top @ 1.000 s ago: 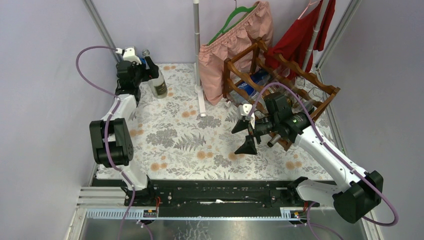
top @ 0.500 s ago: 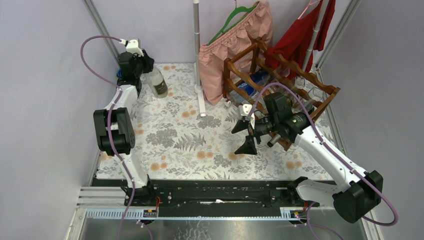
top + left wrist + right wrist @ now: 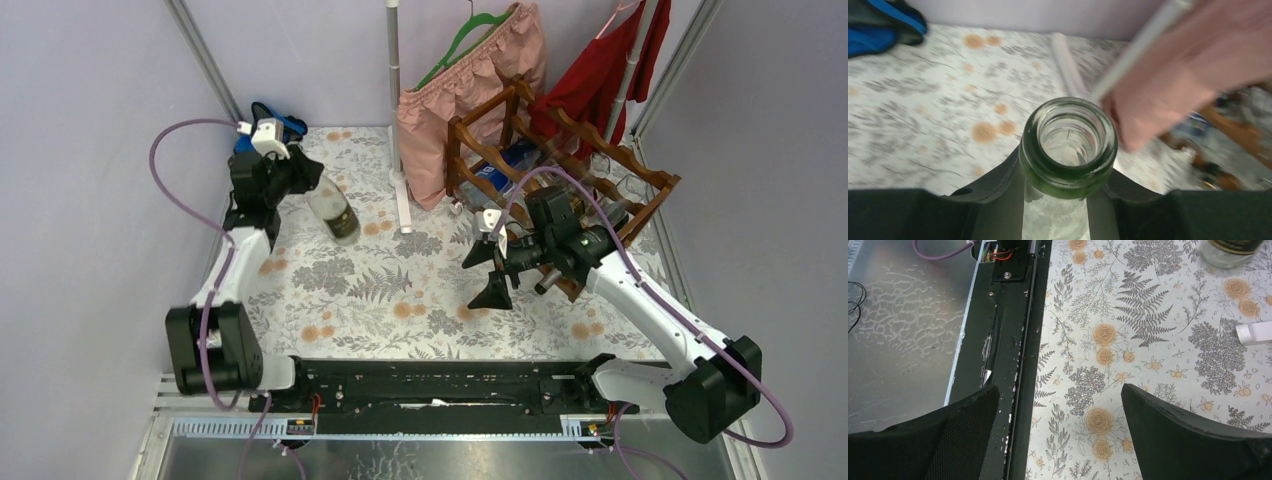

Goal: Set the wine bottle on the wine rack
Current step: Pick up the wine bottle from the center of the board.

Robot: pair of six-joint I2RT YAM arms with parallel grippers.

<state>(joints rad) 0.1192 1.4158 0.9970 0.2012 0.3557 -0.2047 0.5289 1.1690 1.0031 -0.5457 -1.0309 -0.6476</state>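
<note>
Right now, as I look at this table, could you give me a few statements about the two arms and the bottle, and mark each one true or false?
1. The left end effector grips the clear glass wine bottle with the green rim by its neck. True.
2. That bottle stands straight upright. False: it leans at a clear tilt.
3. The right end effector is clamped on a second bottle. False: it is open and holds nothing.
4. The reddish-brown wooden wine rack with wavy rails stands at the far right of the scene, next to a hanging pink garment. True.
</note>
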